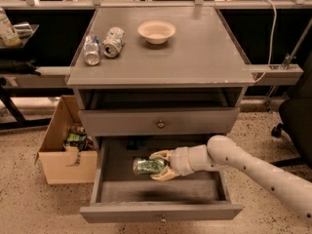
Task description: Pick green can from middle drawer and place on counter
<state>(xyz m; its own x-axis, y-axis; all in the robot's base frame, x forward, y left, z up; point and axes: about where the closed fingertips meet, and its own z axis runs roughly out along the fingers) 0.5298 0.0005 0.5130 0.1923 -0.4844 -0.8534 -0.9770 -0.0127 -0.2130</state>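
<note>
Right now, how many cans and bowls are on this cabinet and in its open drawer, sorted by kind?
silver-white cans: 2, on the counter
green can: 1, in the open drawer, gripped by the gripper
bowl: 1, on the counter
Total: 4

My pale cream gripper [157,165], down in the matte grey drawer [161,191], is clasped around the green can [145,166], which is mottled with pale patches and silver at its ends. My arm [263,172] is white with small dark dots. The counter [200,52] is grey, paler at its edges. On it are a cream bowl [156,31] and two silver-white cans [91,50]. The floor [29,199] is speckled beige.
</note>
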